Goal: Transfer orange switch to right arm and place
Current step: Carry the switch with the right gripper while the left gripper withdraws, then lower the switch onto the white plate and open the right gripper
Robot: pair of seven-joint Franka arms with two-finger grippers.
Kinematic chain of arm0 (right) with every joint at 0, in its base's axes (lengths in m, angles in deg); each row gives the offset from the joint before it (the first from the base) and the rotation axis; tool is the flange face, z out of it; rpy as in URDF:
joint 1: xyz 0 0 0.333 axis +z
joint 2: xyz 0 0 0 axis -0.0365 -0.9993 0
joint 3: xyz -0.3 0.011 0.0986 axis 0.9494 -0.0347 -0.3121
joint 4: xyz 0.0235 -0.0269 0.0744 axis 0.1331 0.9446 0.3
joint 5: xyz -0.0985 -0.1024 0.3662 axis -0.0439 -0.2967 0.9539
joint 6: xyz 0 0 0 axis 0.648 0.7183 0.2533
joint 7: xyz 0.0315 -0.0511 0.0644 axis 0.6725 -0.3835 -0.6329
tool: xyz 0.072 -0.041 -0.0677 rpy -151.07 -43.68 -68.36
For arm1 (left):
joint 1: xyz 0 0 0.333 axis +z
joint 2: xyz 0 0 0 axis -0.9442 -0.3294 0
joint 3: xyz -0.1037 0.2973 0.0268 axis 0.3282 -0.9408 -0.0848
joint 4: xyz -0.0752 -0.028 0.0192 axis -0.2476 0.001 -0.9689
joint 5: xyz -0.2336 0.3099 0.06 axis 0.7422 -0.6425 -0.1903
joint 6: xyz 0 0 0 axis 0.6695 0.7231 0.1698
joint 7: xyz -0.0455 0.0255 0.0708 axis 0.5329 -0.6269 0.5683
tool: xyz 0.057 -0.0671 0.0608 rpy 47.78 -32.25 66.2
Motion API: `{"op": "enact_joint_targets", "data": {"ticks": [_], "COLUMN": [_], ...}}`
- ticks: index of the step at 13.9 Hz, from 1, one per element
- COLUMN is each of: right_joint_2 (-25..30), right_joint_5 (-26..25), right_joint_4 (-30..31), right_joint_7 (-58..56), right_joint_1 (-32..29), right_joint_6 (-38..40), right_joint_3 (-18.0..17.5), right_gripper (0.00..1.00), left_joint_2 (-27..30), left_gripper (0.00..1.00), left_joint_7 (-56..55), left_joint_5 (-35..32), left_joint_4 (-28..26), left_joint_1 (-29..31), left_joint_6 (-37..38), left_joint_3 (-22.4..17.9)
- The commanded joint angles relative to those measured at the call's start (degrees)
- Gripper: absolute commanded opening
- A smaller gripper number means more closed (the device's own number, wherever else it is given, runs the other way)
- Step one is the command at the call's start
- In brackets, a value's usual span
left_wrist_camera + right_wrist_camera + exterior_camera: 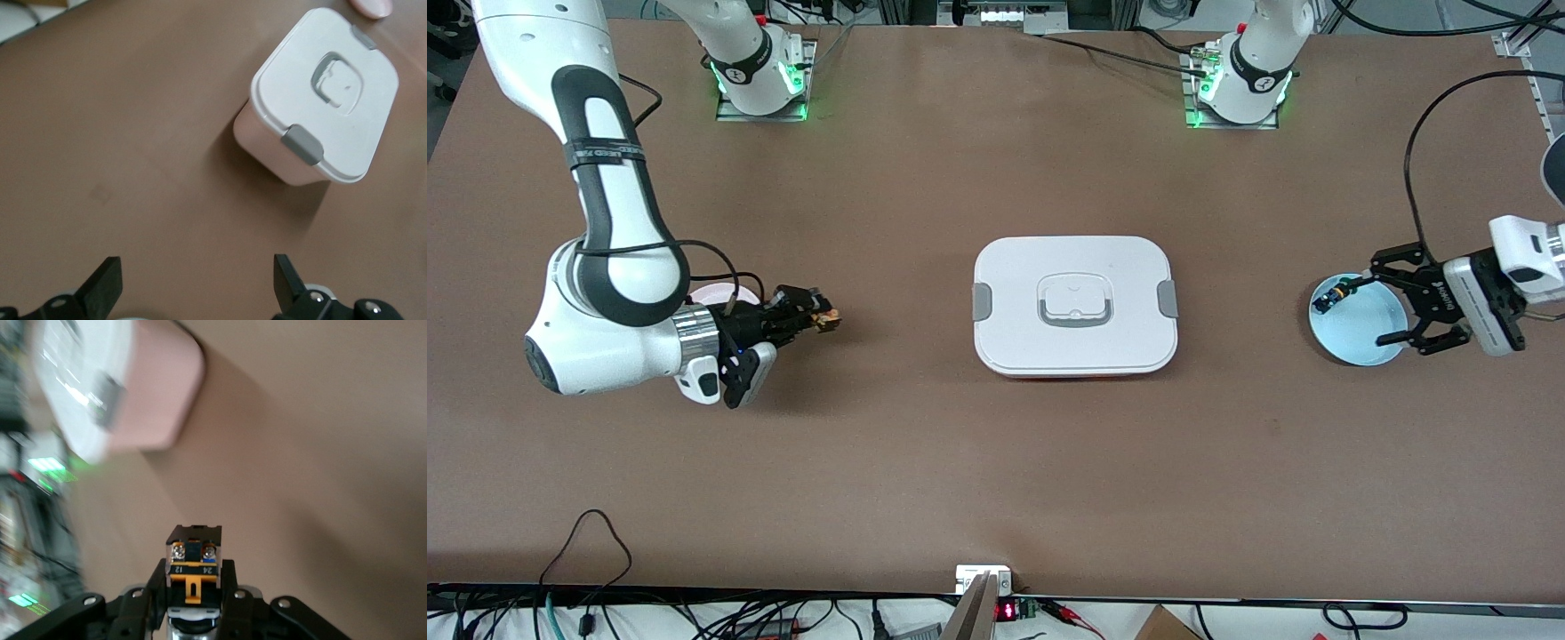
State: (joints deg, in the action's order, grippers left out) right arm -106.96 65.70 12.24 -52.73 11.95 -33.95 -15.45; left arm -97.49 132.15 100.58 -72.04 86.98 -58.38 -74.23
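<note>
Right gripper: clamped on the orange switch, carried low over the table toward the right arm's end; the hand-over looks complete.

Orange switch: held between the slim black fingers in the right wrist view, its black end pointing out past the tips, orange band and two small screws facing the camera (its long axis seems to run in line with the fingers).

Left gripper: jaws spread wide and empty, hanging over the pale blue plate at the left arm's end of the table; this arm is moving.

Small dark part: lies on the blue plate near its rim, close to one open finger of the left gripper (not the task's thing).

White lidded box: on the middle of the table, between the two grippers, lid shut, grey clips at both short ends.

Pink dish: only its edge shows, just beside the right wrist and mostly hidden by it.

Governing relation: the switch is already in the hand; a likely resting place, the pink dish, lies close under the right wrist, back from the fingertips, so placing would call for a short draw-back and descent (a judgement only).

Risk: the grip is near the fingertips; a tilt at release could tip the switch.
</note>
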Motion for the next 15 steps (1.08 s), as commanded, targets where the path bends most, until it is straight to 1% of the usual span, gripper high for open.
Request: {"op": "enact_joint_targets", "data": {"ticks": [1, 2, 4, 5, 7, 10, 12, 13, 15], "right_joint_2": [2.2, 2.6, 3.9, 4.5, 6.0, 6.8, 7.1, 7.1, 7.2], "right_joint_5": [-11.3, -15.0, -20.0, -23.7, -28.9, -32.4, -33.1, -33.0, -33.1], "right_joint_4": [1.5, 2.3, 3.7, 4.2, 8.2, 13.5, 16.4, 17.8, 21.3], "right_joint_7": [-6.1, -9.1, -13.8, -16.0, -23.0, -34.3, -43.1, -44.8, -45.6], "right_joint_1": [-0.4, -0.8, -2.2, -2.6, -3.8, -5.7, -6.1, -6.1, -6.2], "right_joint_6": [-0.9, -1.4, -2.2, -3.2, -8.8, -17.5, -22.1, -24.0, -29.0], "right_joint_3": [-0.7, -0.7, -0.7, -0.7, -0.7, -0.7, -0.7, -0.7, -0.7], "right_gripper": [0.14, 0.14, 0.14, 0.14, 0.14, 0.14, 0.14, 0.14, 0.14], "left_joint_2": [0.6, 0.7, 1.3, 1.3, 1.4, 1.4, 1.4, 1.4, 1.8], "left_gripper": [1.00, 1.00, 1.00, 1.00, 1.00, 1.00, 1.00, 1.00, 1.00], "left_joint_7": [-13.5, -17.6, -25.2, -29.5, -35.2, -41.6, -47.8, -51.6, -59.5], "left_joint_5": [-8.4, -11.4, -17.8, -20.7, -24.6, -27.5, -28.2, -30.1, -32.7], "left_joint_4": [5.5, 7.3, 10.9, 12.8, 15.9, 18.3, 19.3, 20.3, 20.6], "left_joint_1": [-0.7, -0.8, -1.3, -1.4, -2.9, -4.9, -7.1, -8.3, -9.5], "left_joint_6": [5.6, 7.0, 10.5, 12.8, 16.4, 20.3, 22.3, 23.5, 24.9], "left_joint_3": [-0.5, -0.4, -0.2, 0.4, 0.7, 1.0, 1.1, 1.2, 3.0]}}
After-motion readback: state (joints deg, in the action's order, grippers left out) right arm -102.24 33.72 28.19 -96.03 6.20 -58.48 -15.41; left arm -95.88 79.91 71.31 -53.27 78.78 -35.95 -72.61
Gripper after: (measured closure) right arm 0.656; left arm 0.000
